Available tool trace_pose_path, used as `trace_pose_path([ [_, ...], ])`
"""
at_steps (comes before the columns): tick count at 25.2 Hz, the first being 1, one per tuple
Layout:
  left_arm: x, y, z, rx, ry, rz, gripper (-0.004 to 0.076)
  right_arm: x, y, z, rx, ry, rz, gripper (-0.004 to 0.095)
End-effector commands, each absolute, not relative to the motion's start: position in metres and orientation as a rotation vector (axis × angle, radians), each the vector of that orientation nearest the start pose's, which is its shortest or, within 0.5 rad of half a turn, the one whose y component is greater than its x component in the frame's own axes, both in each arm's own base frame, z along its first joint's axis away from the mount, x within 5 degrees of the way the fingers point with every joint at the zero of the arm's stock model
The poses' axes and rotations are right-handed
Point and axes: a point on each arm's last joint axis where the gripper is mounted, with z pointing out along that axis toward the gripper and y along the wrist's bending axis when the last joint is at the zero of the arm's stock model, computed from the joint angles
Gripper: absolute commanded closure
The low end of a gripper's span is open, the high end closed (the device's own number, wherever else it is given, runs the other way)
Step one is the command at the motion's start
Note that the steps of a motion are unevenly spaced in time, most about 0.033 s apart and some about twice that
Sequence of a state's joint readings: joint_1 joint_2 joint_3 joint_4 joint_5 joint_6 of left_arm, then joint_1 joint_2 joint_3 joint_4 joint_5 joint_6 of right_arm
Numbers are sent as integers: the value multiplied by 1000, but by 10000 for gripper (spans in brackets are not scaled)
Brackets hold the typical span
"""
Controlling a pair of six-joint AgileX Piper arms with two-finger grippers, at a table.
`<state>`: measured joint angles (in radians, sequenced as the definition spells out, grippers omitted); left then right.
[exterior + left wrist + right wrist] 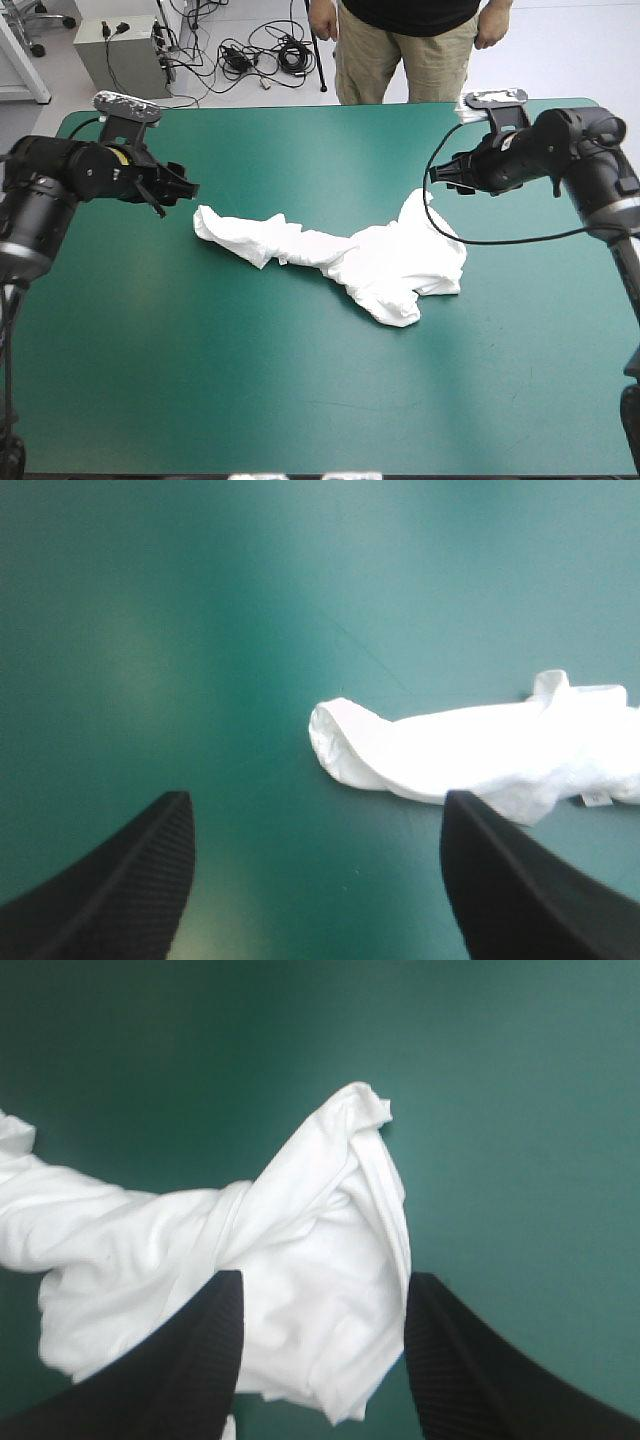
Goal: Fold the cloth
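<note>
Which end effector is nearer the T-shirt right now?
Right. The right end effector hangs open high up near a corner of the T-shirt; the left end effector, also open, sits just short of its rolled end.

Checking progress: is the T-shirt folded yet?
No, crumpled: the T-shirt lies in a twisted, rumpled strip on the teal-green cover, no neat folds.

High cam sits above and behind the robot, looking forward and down, so the whole tabletop [300,400] fits in, far edge near the top. Left wrist cam looks out past the left hand [315,798], well above the tabletop, catching one end of the T-shirt [480,750]. Right wrist cam sits closer, past the right hand [325,1278], with the T-shirt filling much of it. All three share the T-shirt.
</note>
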<state>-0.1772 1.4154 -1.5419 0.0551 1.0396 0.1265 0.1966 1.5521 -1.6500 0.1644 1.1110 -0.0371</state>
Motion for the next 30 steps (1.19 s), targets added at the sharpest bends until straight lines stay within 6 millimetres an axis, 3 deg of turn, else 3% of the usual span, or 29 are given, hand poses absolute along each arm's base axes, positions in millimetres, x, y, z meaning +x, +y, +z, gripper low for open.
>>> trace_pose_path([
  [1, 253, -41, 458, 342, 2214, 40, 243, 283, 70, 441, -260, 2391, 308, 450],
  [2, 238, -38, 469, 335, 2172, 39, 256, 271, 67, 446, -260, 2371, 302, 450],
  [5, 236, -38, 467, 303, 2177, 24, 269, 259, 64, 445, -254, 2377, 290, 450],
  [8, 257, -42, 431, 255, 2310, -6, 269, 259, 64, 430, -256, 2433, 291, 450],
  [11, 291, -49, 386, 264, 2443, -8, 269, 261, 64, 426, -253, 2438, 290, 450],
  [19, 346, -59, 324, 230, 2560, -24, 268, 261, 64, 426, -251, 2429, 291, 468],
  [24, 368, -58, 300, 204, 2554, -38, 268, 261, 65, 426, -251, 2431, 296, 509],
  [30, 395, -40, 274, 115, 2619, -56, 268, 261, 65, 426, -252, 2435, 296, 509],
])
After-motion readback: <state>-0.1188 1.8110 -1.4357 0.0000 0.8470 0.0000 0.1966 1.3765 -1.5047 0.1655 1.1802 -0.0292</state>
